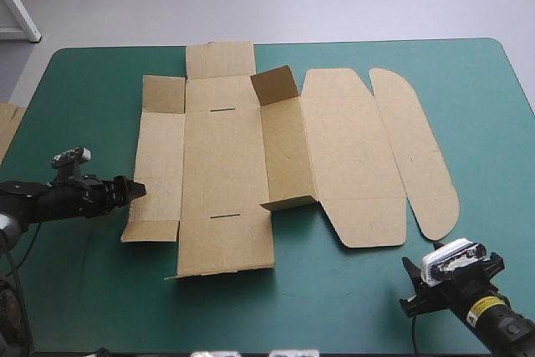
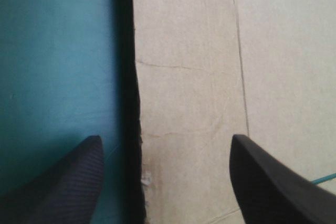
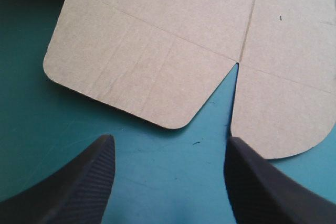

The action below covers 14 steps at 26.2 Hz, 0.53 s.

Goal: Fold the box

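The brown box (image 1: 251, 165) lies mostly flat on the teal-green cover, one inner wall (image 1: 280, 144) raised near its middle. My left gripper (image 1: 134, 191) is at the box's left edge, open; in the left wrist view that edge (image 2: 137, 129) runs between the fingers (image 2: 262, 182), slightly lifted and casting a shadow. My right gripper (image 1: 414, 277) is open near the table's front right, just short of the rounded lid flaps (image 3: 142, 72); nothing is between its fingers (image 3: 79, 182).
More brown board (image 1: 7, 127) shows at the table's left edge. Bare teal-green cover (image 1: 351, 298) lies along the front and to the right of the box.
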Available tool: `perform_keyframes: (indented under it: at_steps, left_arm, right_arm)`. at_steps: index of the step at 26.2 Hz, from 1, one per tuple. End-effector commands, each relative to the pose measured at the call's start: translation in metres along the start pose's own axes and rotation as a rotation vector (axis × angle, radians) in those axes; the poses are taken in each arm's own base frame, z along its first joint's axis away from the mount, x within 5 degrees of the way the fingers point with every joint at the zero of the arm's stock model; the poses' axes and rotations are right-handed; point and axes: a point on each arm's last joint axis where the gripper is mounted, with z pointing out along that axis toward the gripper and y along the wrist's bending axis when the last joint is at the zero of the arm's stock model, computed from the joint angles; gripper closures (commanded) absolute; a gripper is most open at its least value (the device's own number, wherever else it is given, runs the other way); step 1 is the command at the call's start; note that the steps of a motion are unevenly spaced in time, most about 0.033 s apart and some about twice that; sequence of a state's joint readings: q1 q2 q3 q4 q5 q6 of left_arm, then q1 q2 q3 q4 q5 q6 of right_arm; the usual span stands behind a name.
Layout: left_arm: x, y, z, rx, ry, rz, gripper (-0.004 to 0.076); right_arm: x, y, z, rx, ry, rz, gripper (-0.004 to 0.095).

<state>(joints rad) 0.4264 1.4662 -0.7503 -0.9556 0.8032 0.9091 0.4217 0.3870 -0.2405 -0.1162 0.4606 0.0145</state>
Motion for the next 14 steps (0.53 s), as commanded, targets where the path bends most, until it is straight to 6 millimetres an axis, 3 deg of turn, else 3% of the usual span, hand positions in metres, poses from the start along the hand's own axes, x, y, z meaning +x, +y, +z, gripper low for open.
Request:
perform_keyframes:
  at_steps: [1,10,14]
  left_arm:
    - [-0.013,-0.005,-0.003,0.044,-0.028,0.023,0.0231]
    - [-0.02,-0.008,0.015,0.262,0.036,0.022,0.0231]
    - [-0.018,-0.019,0.02,0.313,0.057,0.065,0.0231]
  right_arm:
    - [-0.017,-0.001,-0.004,0.003,-0.09,-0.012,0.0329]
    - [-0.018,-0.001,-0.004,0.003,-0.097,-0.012,0.0329]
    - [-0.018,-0.001,-0.004,0.003,-0.098,-0.012,0.0329]
